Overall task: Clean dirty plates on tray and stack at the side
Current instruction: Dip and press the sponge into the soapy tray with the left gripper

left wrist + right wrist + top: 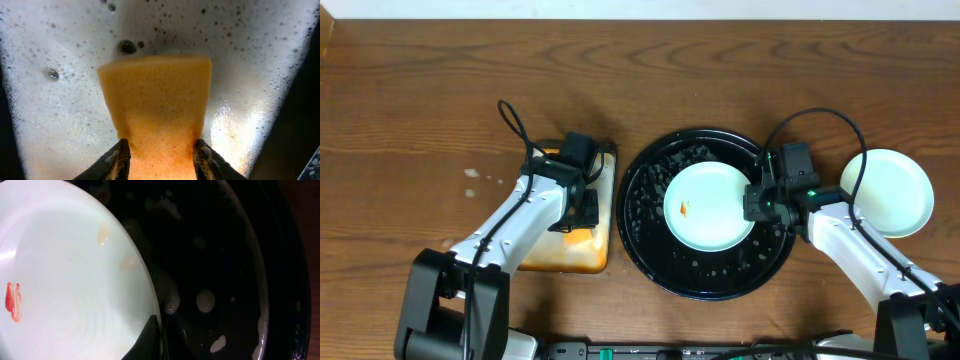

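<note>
tightly, right claw (161,330) on plate (65,270) rim

The worktop (420,80) is brown wood grain with a matt finish. The tray (705,290) looks like black plastic, glossy and wet, its bed smooth and flecked with foam (205,300). The plate (715,215) is smooth and shiny (ceramic or plastic, hard to say). The sponge (157,95) is orange, porous and rough.
</note>
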You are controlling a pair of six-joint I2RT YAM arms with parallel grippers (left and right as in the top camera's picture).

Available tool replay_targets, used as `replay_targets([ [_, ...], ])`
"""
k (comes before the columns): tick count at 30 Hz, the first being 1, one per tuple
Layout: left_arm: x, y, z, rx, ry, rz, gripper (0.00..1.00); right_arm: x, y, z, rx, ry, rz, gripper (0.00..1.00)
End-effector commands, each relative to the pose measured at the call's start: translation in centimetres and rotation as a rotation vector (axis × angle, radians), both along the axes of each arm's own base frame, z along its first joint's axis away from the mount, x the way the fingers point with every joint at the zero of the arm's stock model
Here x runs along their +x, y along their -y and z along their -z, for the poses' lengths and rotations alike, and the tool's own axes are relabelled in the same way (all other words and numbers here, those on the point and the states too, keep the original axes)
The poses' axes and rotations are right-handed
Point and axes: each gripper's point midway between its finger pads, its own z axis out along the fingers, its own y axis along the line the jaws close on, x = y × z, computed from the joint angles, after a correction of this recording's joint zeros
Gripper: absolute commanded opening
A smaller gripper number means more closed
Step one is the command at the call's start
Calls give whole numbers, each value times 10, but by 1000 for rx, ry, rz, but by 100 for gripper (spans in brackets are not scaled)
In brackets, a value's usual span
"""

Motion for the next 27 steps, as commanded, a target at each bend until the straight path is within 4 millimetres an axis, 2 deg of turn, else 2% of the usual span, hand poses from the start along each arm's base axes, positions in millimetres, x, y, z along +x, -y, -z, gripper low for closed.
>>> replay_targets([
  [1,4,0,-4,3,11,1,43,6,0,-6,-11,22,-7,1],
  [5,4,0,-1,0,17,-18,44,6,0,-6,-11,22,-7,1],
  [10,1,-1,16,-2,18,-44,44,6,0,-5,-11,21,-7,1],
  [16,-1,-1,24,5,-4,-44,43,6,0,-6,-11,22,-7,1],
  [18,0,-1,25,5,-5,-43,38,6,0,-6,-11,22,-7,1],
  [21,1,-1,25,4,-1,-43,20,6,0,-6,-11,22,-7,1],
  [23,1,-1,25,3,-1,-43,19,6,0,-6,-11,21,-7,1],
  [24,1,0,23,3,-4,-44,26,5,0,-5,-11,21,-7,1],
  [25,1,0,21,2,-8,-43,38,5,0,-5,-12,20,-7,1],
  [27,2,0,11,5,-17,-43,46,5,0,-5,-12,20,-7,1],
])
